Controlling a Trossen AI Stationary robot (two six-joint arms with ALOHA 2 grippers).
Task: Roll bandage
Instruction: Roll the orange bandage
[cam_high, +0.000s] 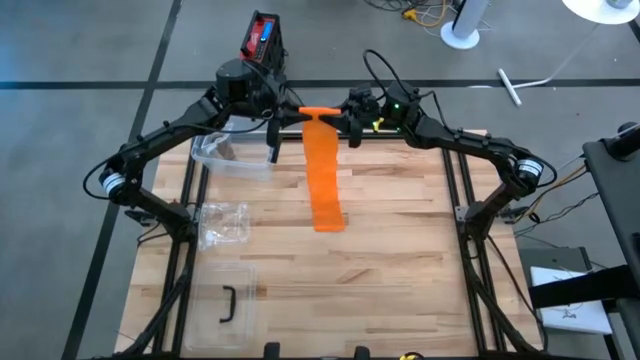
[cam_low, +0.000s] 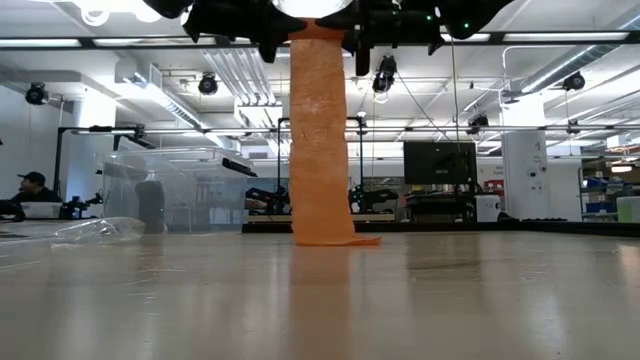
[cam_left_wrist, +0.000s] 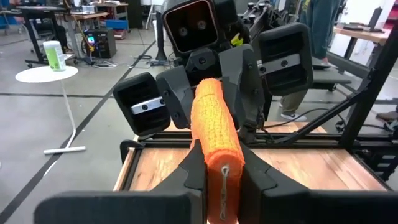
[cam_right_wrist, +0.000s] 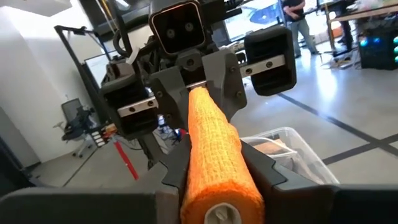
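Observation:
An orange bandage is partly wound into a roll (cam_high: 318, 110), held level high above the table's far edge between my two grippers. Its loose strip (cam_high: 324, 170) hangs down from the roll, and its lower end (cam_low: 330, 238) lies folded on the wooden table (cam_high: 400, 250). My left gripper (cam_high: 292, 113) is shut on the roll's left end. My right gripper (cam_high: 346, 117) is shut on its right end. The two grippers face each other along the roll, as both wrist views show. My left gripper pinches the roll's left end (cam_left_wrist: 224, 177) between its two fingers. The fingers (cam_left_wrist: 189, 168) are level, come from the table's left and lie along the roll. The roll is level and lifted clear, with the strip hanging below it. My right gripper pinches the roll's right end (cam_right_wrist: 217, 199) between its two fingers. The fingers (cam_right_wrist: 177, 165) are level, come from the table's right and lie along the roll. The roll is clear of the table.
A clear plastic bin (cam_high: 232, 155) stands at the far left of the table. A crumpled clear bag (cam_high: 222, 225) lies nearer. A clear lid with a black handle (cam_high: 228, 305) lies at the near left. The table's right half is bare wood.

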